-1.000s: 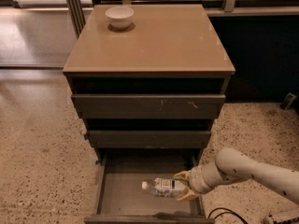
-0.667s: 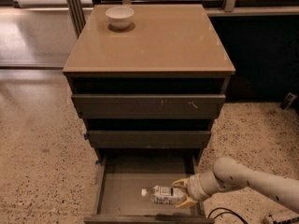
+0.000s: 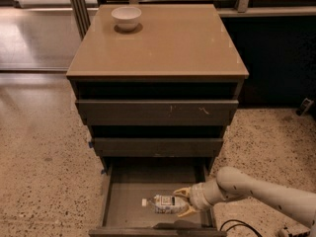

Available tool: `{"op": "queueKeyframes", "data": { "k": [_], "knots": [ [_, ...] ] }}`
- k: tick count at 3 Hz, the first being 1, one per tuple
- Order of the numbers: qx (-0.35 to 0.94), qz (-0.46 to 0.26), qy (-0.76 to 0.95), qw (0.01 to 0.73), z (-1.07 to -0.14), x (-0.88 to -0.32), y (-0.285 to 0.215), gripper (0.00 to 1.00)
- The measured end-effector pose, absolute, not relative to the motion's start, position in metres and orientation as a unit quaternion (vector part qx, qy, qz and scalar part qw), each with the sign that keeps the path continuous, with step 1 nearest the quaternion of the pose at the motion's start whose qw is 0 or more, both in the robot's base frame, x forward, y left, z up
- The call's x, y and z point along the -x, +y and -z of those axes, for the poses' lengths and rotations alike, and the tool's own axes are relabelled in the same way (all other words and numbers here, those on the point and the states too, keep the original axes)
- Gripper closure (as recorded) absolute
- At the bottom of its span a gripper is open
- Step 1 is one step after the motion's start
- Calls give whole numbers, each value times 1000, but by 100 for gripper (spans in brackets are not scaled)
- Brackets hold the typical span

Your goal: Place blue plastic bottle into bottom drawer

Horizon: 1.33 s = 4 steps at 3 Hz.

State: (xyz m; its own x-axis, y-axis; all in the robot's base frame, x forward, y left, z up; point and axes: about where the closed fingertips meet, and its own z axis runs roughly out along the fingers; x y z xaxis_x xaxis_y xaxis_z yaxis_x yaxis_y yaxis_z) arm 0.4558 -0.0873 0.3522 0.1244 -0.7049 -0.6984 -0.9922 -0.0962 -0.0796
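Note:
The blue plastic bottle (image 3: 162,204) lies on its side in the open bottom drawer (image 3: 123,206), white cap pointing left, low over or on the grey drawer floor. My gripper (image 3: 181,202) reaches in from the right on the white arm. Its yellowish fingers (image 3: 180,192) sit on either side of the bottle's base end and hold it. The two shallower drawers above are pushed in only partly.
A white bowl (image 3: 126,18) stands on the back left of the brown cabinet top (image 3: 163,43). Speckled floor lies on both sides of the cabinet. A black cable (image 3: 237,226) lies on the floor at the lower right.
My gripper has moved down and a little left with the bottle, bringing it lower into the bottom drawer.

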Motion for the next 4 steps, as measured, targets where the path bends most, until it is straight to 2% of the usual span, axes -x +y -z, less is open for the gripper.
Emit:
{"op": "queueKeyframes", "data": {
  "k": [2, 3, 4],
  "knots": [
    [724, -235, 574, 302, -303, -495, -51, 100],
    [729, -203, 572, 317, -249, -520, -53, 100],
    [732, -201, 569, 316, -247, -518, -50, 100]
  ]
}}
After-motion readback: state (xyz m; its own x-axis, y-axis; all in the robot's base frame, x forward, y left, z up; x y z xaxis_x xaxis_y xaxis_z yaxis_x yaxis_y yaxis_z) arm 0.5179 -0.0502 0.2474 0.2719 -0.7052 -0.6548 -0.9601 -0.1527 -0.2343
